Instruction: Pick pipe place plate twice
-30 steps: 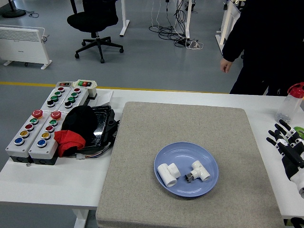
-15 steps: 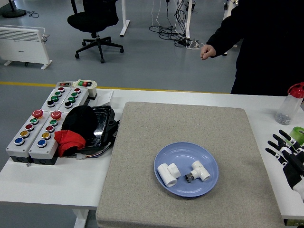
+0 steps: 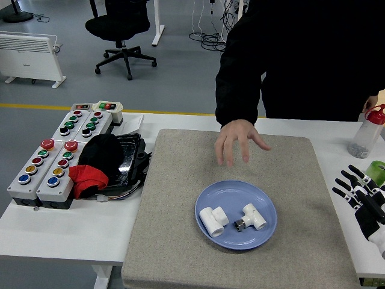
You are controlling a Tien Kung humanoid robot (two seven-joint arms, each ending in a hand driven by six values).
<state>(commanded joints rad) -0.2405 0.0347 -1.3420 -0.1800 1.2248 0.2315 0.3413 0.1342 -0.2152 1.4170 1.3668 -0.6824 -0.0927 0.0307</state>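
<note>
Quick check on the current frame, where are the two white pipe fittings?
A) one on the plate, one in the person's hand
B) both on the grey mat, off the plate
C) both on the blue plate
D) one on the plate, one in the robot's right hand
C: both white pipe fittings lie on the blue plate; the person's hand hovers empty above the mat, and the right hand is open at the table's right edge.

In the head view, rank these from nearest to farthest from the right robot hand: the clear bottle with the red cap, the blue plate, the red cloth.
From the right robot hand:
1. Clear bottle with the red cap, just beyond it at the table's right edge.
2. Blue plate, centre of the grey mat.
3. Red cloth, far left by the button boxes.
</note>
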